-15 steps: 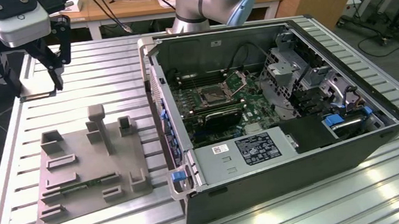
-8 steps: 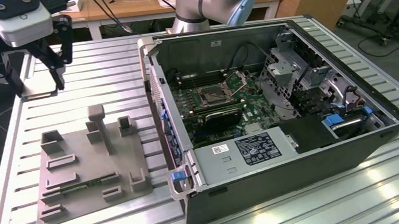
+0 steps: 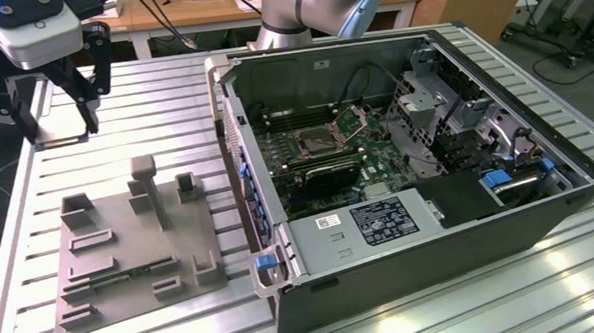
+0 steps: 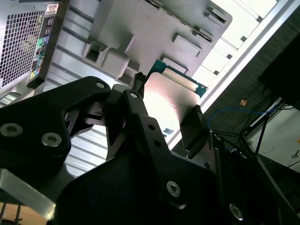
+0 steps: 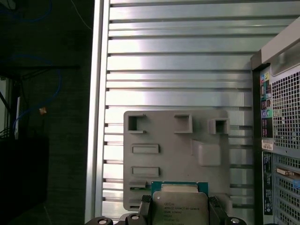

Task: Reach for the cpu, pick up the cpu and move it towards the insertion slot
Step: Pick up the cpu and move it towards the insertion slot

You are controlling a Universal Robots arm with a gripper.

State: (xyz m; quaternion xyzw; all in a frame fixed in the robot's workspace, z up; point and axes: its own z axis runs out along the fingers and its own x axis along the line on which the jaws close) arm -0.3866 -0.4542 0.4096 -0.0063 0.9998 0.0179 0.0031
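My gripper [image 3: 61,136] hangs high over the far corner of the slatted table at the exterior view's left, shut on the cpu [image 3: 60,113], which it holds by two opposite edges well above the table. In the first wrist view the cpu [image 5: 180,209] shows its silvery printed top on a green board between the two black fingers [image 5: 146,206]. The second wrist view shows the cpu [image 4: 164,96] as a shiny plate with a teal edge. The insertion slot [image 3: 316,139] sits on the motherboard inside the open computer case, its metal flap [image 3: 358,117] raised.
The grey plastic tray [image 3: 132,227] lies on the table below the gripper, with upright posts and a narrow green strip [image 3: 125,274] in one recess. The case's raised side wall [image 3: 235,163] stands between the tray and the motherboard. The arm's base [image 3: 316,6] is behind the case.
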